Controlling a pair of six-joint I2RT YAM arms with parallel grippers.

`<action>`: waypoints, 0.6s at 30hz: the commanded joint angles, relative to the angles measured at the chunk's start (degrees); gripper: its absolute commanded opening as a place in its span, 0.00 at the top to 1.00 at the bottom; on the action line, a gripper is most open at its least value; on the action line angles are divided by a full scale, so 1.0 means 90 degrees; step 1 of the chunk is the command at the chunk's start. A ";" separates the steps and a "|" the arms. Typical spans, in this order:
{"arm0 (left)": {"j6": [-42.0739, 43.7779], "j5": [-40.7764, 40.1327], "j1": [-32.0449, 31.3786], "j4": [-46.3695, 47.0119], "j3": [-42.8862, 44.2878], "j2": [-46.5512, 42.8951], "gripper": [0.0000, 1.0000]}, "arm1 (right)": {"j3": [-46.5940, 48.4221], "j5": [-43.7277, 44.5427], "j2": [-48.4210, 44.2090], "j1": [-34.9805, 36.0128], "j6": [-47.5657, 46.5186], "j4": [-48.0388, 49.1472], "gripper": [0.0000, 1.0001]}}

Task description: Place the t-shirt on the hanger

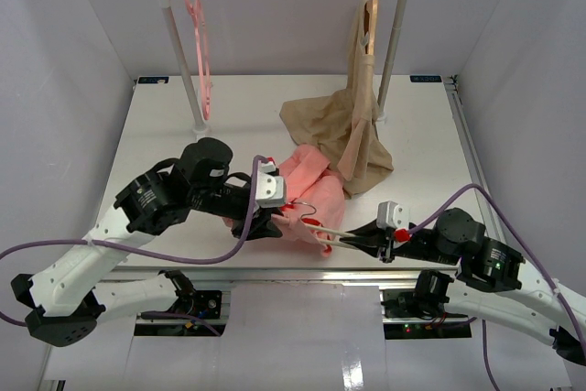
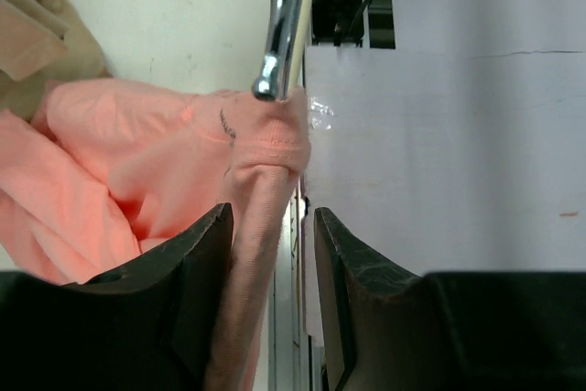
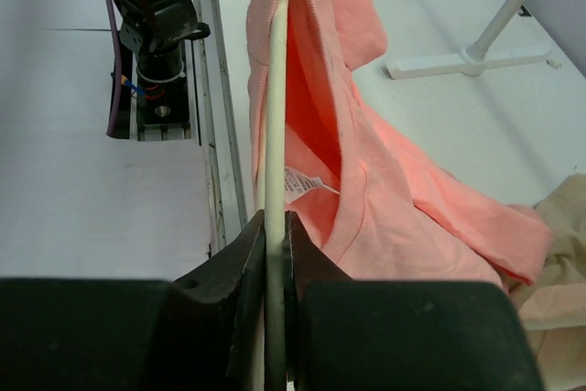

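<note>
Salmon-pink cloth bunches at the front of the table [image 1: 430,135]: the t-shirt [image 3: 394,208], its neck opening lifted round the hanger [image 3: 275,135]. The right gripper [image 3: 276,254] is clamped on the hanger's cream bar, seemingly to keep it rigid as a spine for the cloth to slide along. The left gripper [image 2: 272,212] has its jaws apart, with the collar band running between them beside the left finger (a sliver of light shows on the other side), just below the metal hook [image 2: 284,25]. That is probably where it can draw the collar towards the hook.
</note>
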 commanded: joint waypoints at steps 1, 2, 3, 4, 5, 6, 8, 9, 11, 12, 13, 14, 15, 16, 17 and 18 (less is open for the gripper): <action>-0.0260 0.0240 -0.0026 -0.0104 -0.0148 -0.0364 0.54 | 0.0632 -0.0551 -0.0341 -0.0005 -0.0424 0.1490 0.92; -0.0256 0.0226 -0.0029 -0.0125 -0.0132 -0.0362 0.54 | 0.0609 -0.0686 -0.0365 -0.0005 -0.0456 0.1485 0.92; -0.0252 0.0212 -0.0034 -0.0148 -0.0113 -0.0357 0.54 | 0.0585 -0.0827 -0.0389 -0.0005 -0.0489 0.1480 0.92; -0.0235 0.0206 -0.0035 -0.0184 -0.0086 -0.0308 0.53 | 0.0590 -0.0958 -0.0388 -0.0005 -0.0531 0.1443 0.92; -0.0215 0.0201 -0.0035 -0.0222 -0.0057 -0.0250 0.52 | 0.0599 -0.1088 -0.0384 -0.0005 -0.0574 0.1400 0.92; -0.0180 0.0213 -0.0029 -0.0306 0.0012 -0.0163 0.53 | 0.0614 -0.1144 -0.0345 -0.0005 -0.0588 0.1335 0.92; -0.0032 0.0351 -0.0025 -0.0488 0.0122 -0.0046 0.78 | 0.0661 -0.1126 -0.0297 -0.0005 -0.0612 0.1273 0.92; -0.0009 0.0452 -0.0025 -0.0550 0.0156 0.0027 0.93 | 0.0666 -0.1099 -0.0302 -0.0005 -0.0612 0.1268 0.92; -0.0038 0.0547 -0.0031 -0.0617 0.0157 0.0135 1.00 | 0.0686 -0.1104 -0.0328 -0.0005 -0.0628 0.1239 0.92; -0.0108 0.0477 -0.0025 -0.0652 0.0151 0.0195 1.00 | 0.0708 -0.1130 -0.0339 -0.0005 -0.0638 0.1214 0.92; -0.0151 0.0343 -0.0025 -0.0715 0.0172 0.0294 1.00 | 0.0737 -0.1152 -0.0353 -0.0005 -0.0632 0.1178 0.92; -0.0209 0.0226 -0.0025 -0.0764 0.0220 0.0372 1.00 | 0.0756 -0.1162 -0.0363 -0.0005 -0.0641 0.1158 0.92; -0.0257 0.0120 -0.0025 -0.0803 0.0331 0.0440 1.00 | 0.0766 -0.1181 -0.0363 -0.0005 -0.0650 0.1130 0.92; -0.0295 -0.0026 -0.0025 -0.0849 0.0452 0.0505 1.00 | 0.0758 -0.1225 -0.0355 -0.0005 -0.0642 0.1102 0.92; -0.0282 -0.0035 -0.0034 -0.0863 0.0466 0.0495 1.00 | 0.0757 -0.1257 -0.0354 -0.0005 -0.0632 0.1090 0.92; -0.0237 0.0026 -0.0026 -0.0839 0.0552 0.0467 1.00 | 0.0740 -0.1286 -0.0354 -0.0005 -0.0631 0.1080 0.92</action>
